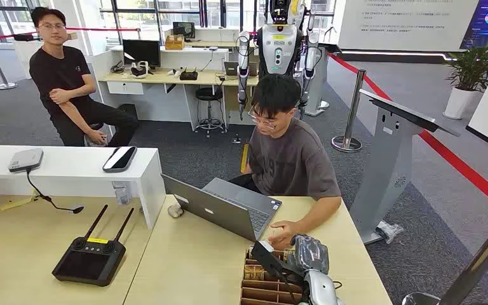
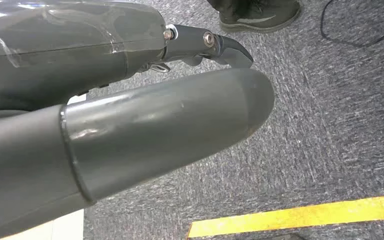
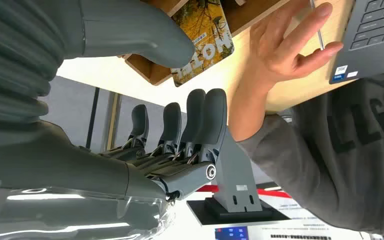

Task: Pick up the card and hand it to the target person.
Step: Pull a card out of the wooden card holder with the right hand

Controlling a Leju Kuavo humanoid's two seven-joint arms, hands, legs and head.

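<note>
The card (image 3: pixel 203 37) reads "ION"; the person's grey shirt (image 3: pixel 350 165) bears large, partly hidden characters.

open laptop (image 1: pixel 229 206), black controller (image 1: pixel 91 253)

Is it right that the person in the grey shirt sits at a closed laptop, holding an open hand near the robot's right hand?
No, the laptop is open, as the head view shows. The person in the grey shirt does sit at it, holding an open hand near the robot's right hand.
</note>
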